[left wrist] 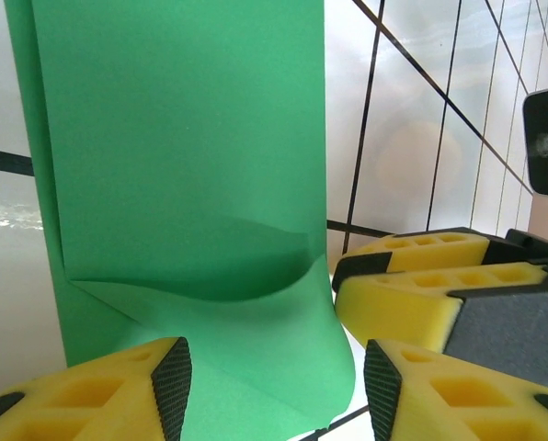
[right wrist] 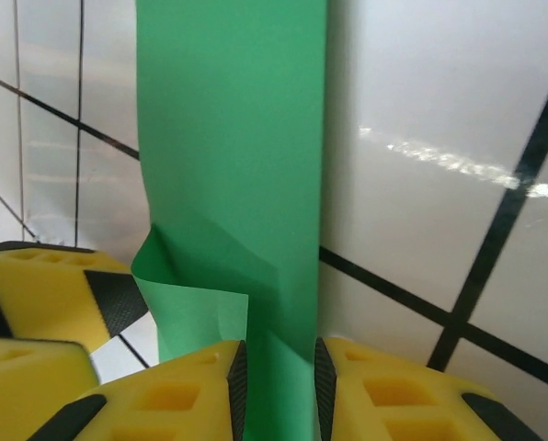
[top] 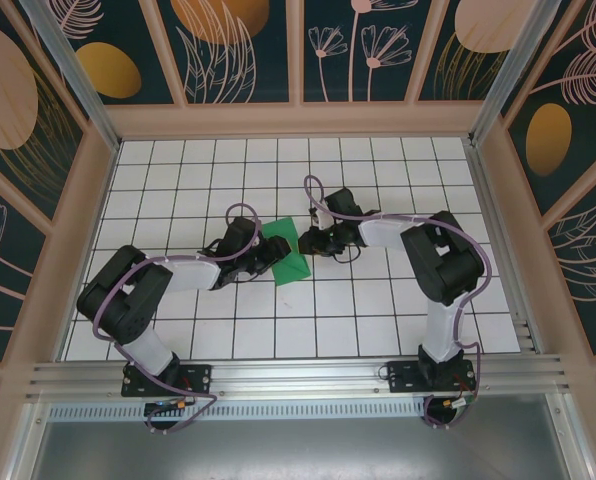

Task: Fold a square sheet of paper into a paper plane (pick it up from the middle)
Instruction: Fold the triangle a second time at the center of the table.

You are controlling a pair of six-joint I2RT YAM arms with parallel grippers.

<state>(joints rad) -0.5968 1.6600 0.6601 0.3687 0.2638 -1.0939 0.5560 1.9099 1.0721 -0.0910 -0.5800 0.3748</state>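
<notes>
The square sheet of paper point(top: 289, 252) sits mid-worktop point(top: 378, 330), part folded into a strip running straight out from both arms. Right jaws are narrow around its raised fold, can't tell if they're gripping. Left jaws are half open astride it, holding nothing, I reckon.

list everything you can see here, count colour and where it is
bright green sheet of paper: one, green, partly folded, mid-table between the two tools
white grid-tiled table: one, white with black lines, under everything
dark flower-patterned wall panels: several, teal with peach and gold, around three sides
silver metal rail: one, silver, near edge, holding the arm bases
left arm: one, black with pale links, reaching to the paper
right arm: one, same colours, reaching to the paper
left tool: one, yellow and black, jaws apart around the paper
right tool: one, yellow and black, pads close beside a paper strip, grip unclear
</notes>
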